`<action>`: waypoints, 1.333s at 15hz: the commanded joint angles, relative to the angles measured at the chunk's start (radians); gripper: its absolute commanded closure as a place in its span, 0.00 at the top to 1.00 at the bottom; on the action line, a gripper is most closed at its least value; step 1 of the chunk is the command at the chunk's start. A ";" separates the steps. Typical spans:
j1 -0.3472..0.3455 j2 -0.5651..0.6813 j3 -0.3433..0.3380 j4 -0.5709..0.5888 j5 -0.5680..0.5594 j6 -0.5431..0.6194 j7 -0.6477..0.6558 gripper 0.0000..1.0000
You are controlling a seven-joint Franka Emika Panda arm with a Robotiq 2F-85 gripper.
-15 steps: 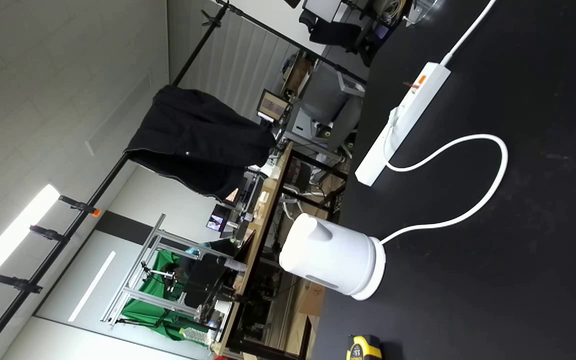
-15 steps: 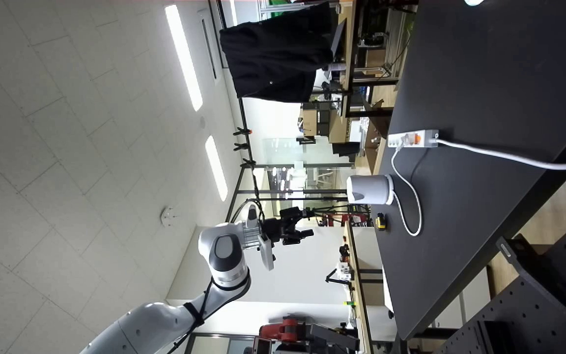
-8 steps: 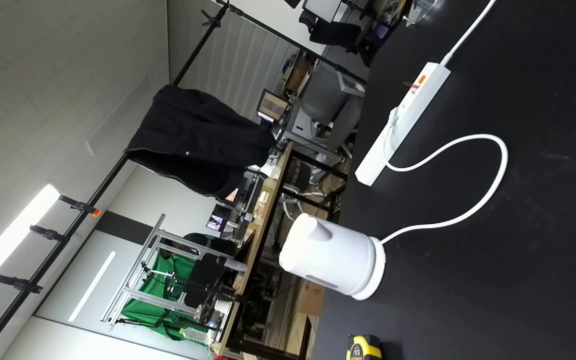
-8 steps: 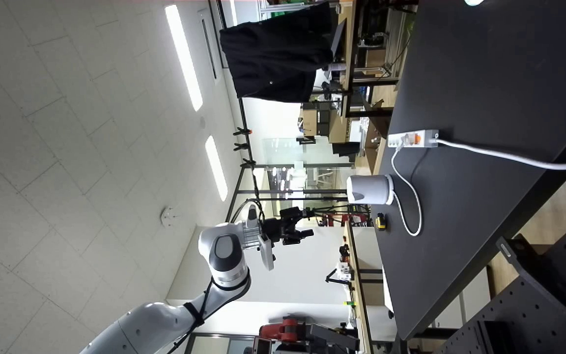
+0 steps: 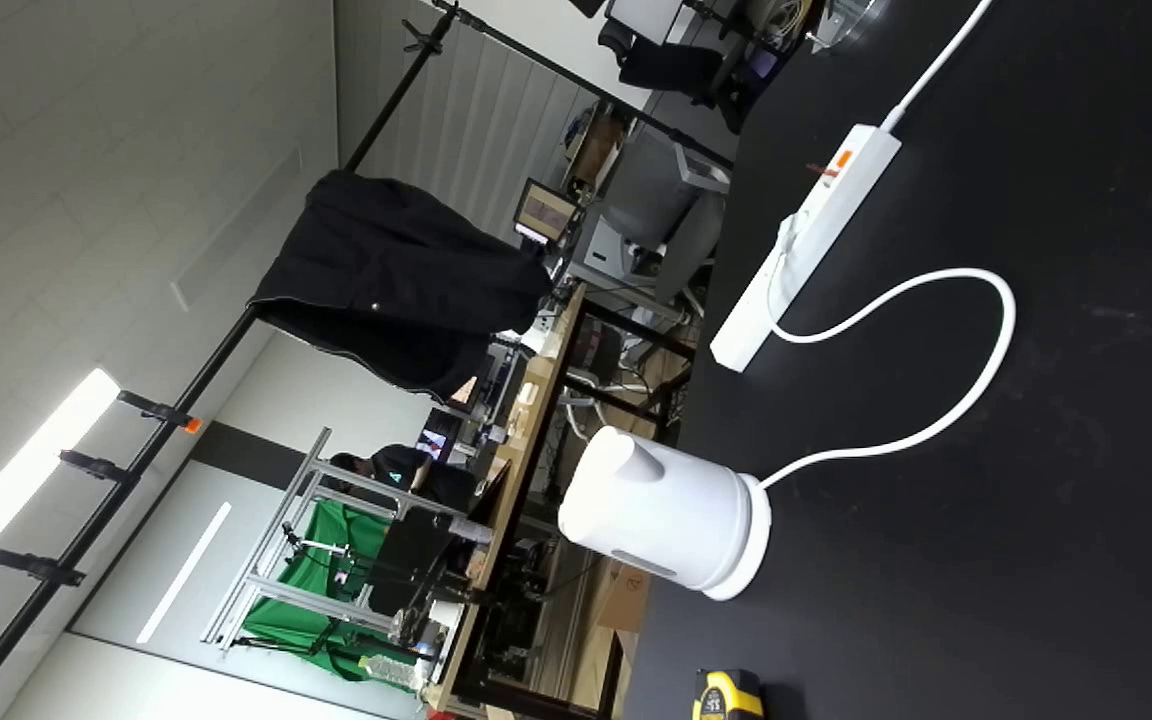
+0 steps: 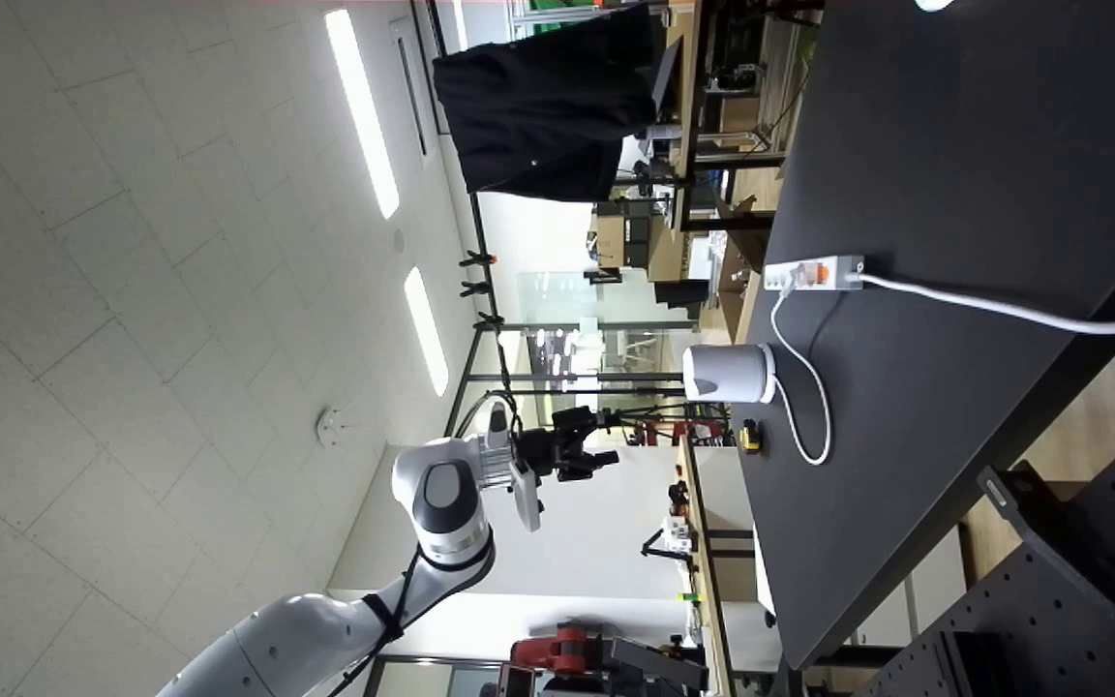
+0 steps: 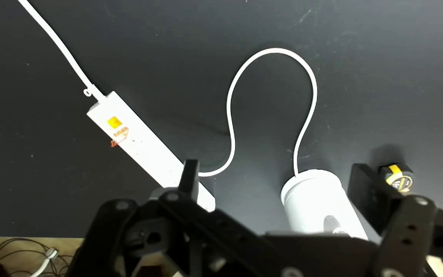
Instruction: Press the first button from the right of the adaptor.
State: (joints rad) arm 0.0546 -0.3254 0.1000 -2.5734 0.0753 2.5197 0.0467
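The gripper (image 7: 275, 166) hangs well above the table (image 7: 71, 192), jaws wide apart, holding nothing. In the wrist view the adaptor (image 7: 146, 149) lies left of the kettle (image 7: 315, 204). Coming down spread, a jaw could miss the orange button (image 7: 114, 122) or knock the kettle; which end counts as right is unclear. Any writing on the red marking (image 7: 121, 132) or tape measure (image 7: 397, 177) is unreadable.

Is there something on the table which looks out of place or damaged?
One oddity: beside the orange button, a reddish tag-like piece juts past the edge of the white adaptor, perhaps a loose label; I cannot tell exactly. Nothing looks spilled.
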 commanded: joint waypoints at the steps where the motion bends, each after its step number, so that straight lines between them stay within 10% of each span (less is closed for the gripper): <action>1: -0.039 0.101 -0.029 0.079 -0.051 0.030 0.012 1.00; 4: -0.085 0.206 -0.061 0.153 -0.089 0.065 0.022 1.00; 5: -0.098 0.247 -0.073 0.181 -0.101 0.086 0.028 0.75; 16: -0.110 0.519 -0.168 0.396 -0.161 0.123 0.112 0.03; 20: -0.115 0.550 -0.189 0.426 -0.132 0.102 0.106 0.00</action>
State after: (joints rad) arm -0.0661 0.1998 -0.0694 -2.1947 -0.0581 2.6554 0.1156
